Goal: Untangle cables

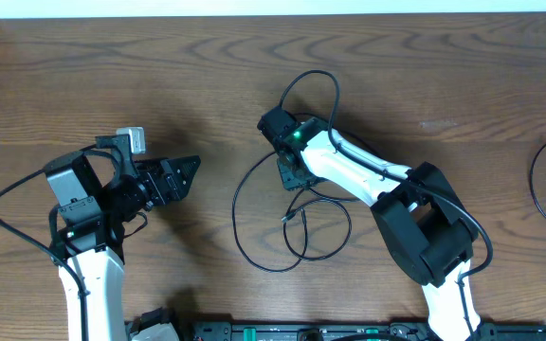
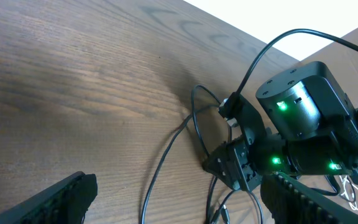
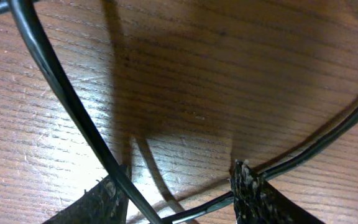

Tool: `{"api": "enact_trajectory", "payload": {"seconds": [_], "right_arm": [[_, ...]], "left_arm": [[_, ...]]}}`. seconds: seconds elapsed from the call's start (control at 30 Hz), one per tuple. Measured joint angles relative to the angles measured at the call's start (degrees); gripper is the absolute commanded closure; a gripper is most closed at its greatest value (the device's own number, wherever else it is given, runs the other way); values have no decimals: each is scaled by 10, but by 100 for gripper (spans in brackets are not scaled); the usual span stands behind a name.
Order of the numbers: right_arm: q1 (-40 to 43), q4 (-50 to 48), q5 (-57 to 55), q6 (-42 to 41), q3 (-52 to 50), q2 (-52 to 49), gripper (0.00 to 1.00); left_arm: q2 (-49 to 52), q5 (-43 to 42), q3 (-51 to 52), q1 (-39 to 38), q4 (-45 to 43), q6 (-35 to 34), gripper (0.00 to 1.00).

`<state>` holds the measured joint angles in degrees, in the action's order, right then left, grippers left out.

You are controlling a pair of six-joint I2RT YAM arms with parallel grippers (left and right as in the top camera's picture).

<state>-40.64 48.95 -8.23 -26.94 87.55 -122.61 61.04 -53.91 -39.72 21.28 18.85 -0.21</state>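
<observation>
Black cable [image 3: 64,93], loose crossed loop, mid-table [image 1: 83,76], under right gripper [image 1: 292,175], jaws parted astride two strands, clamping nothing; left gripper [image 1: 188,175] agape, well apart; step judged strand-picking, next needing one strand pinched, drawn off the crossing.

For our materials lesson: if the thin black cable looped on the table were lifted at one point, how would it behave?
Probably floppy: the black cable lies in loose curves, so it would sag. Likely light, being very thin.
</observation>
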Motion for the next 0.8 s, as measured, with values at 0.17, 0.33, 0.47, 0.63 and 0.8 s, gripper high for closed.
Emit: {"api": "enact_trajectory", "payload": {"seconds": [0.17, 0.33, 0.47, 0.63, 0.8], "right_arm": [[0, -10, -6, -3, 0, 0, 49], [0, -7, -10, -3, 2, 0, 47], [-1, 17, -30, -3, 17, 0, 46], [-3, 56, -71, -7, 49, 0, 44], [-10, 105, -102, -51, 54, 0, 44]], "left_arm": [[0, 0, 0, 0, 0, 0, 10], [0, 0, 0, 0, 0, 0, 11], [0, 0, 0, 0, 0, 0, 11], [0, 0, 0, 0, 0, 0, 11], [0, 0, 0, 0, 0, 0, 11]]}}
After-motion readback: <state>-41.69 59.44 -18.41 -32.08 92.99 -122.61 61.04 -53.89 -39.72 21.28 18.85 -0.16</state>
